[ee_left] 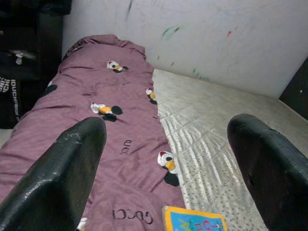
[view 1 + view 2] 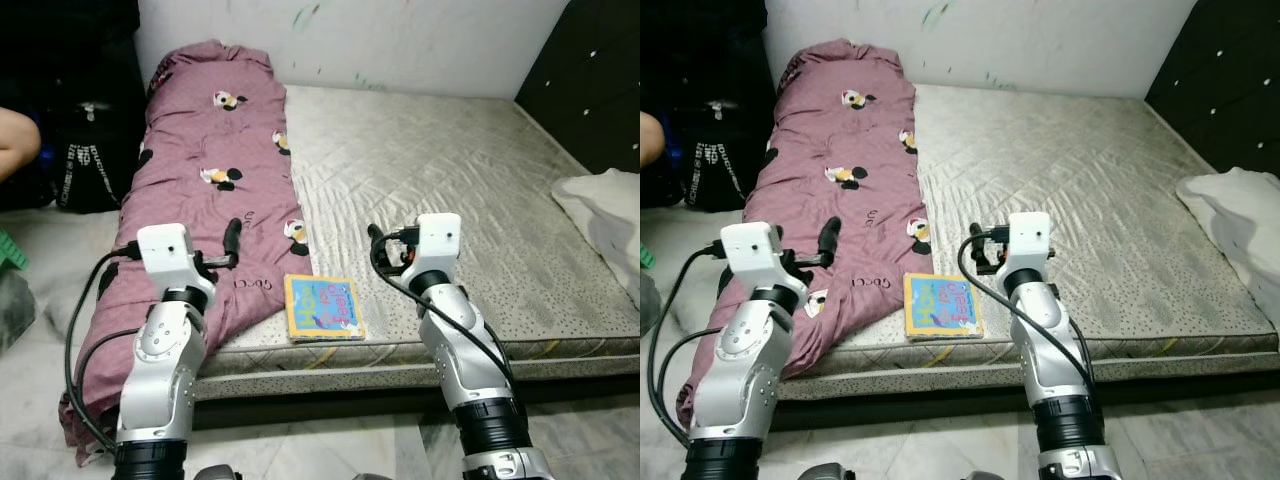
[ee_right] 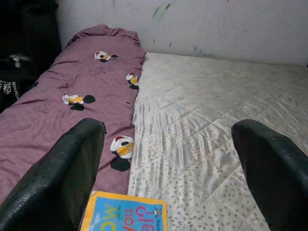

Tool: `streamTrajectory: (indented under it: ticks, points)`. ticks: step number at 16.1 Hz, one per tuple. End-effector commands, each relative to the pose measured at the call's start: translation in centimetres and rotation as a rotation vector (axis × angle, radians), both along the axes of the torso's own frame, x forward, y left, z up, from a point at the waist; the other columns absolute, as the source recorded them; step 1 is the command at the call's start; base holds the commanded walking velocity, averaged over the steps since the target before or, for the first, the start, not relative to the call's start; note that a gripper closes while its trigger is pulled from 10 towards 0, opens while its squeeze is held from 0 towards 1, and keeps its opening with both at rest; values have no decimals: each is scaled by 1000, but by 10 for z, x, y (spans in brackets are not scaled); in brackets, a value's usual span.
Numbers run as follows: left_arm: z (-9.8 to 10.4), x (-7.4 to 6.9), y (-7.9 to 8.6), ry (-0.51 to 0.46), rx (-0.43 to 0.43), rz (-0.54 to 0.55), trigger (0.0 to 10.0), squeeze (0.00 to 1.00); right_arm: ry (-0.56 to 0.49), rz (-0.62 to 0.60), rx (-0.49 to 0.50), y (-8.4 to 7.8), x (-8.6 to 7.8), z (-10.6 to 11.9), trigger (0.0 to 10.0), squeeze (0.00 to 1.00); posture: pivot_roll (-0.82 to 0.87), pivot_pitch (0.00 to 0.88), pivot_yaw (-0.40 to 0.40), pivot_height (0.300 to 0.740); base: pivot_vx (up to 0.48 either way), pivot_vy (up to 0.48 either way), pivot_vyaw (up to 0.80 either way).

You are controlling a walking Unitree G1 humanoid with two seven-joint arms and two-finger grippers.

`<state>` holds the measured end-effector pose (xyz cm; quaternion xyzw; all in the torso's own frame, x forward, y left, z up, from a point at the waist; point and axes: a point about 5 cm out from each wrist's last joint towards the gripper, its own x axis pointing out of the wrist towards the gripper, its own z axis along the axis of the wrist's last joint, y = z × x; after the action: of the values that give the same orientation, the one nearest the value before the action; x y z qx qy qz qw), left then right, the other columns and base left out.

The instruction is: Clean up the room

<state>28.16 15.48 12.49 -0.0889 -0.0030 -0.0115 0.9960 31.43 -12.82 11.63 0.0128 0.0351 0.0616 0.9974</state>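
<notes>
Quilted grey mattress (image 2: 450, 180), rumpled purple blanket (image 2: 200, 180), glossy square book (image 2: 322, 307), both grippers (image 1: 168, 159) (image 3: 168, 159) wide apart, empty.

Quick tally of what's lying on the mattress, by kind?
Purple blanket: 1
Picture book: 1
White bedding at the right edge: 1
Total: 3
Both grippers, left and right, are open above the mattress, holding nothing.
</notes>
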Motion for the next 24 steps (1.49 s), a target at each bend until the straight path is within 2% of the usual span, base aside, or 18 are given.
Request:
streamTrajectory:
  ticks: [1, 11, 17, 20, 24]
  points:
    - [6, 0, -4, -29, -4, -17, 10000, 0, -15, -22, -8, -6, 1, 4, 10000, 0, 14, 0, -94, 740, 337, 0, 0]
    - [5, -1, -5, -20, -7, -18, 10000, 0, -13, -26, -15, -8, 1, 4, 10000, 0, 12, 0, -95, 740, 374, 0, 0]
    - [2, 0, -4, 3, 8, 20, 10000, 0, -12, -30, -19, -8, 1, 3, 10000, 0, 13, 0, -95, 740, 0, 0, 0]
    - [0, 0, -4, 7, 0, 26, 10000, 0, -10, -32, -21, -10, 2, 2, 10000, 0, 17, 0, -93, 740, 0, 0, -800]
    - [-7, -3, 2, 42, 17, 69, 10000, 0, -24, -40, -31, -12, 2, 4, 10000, 0, 5, 0, -87, 740, 0, 0, 0]
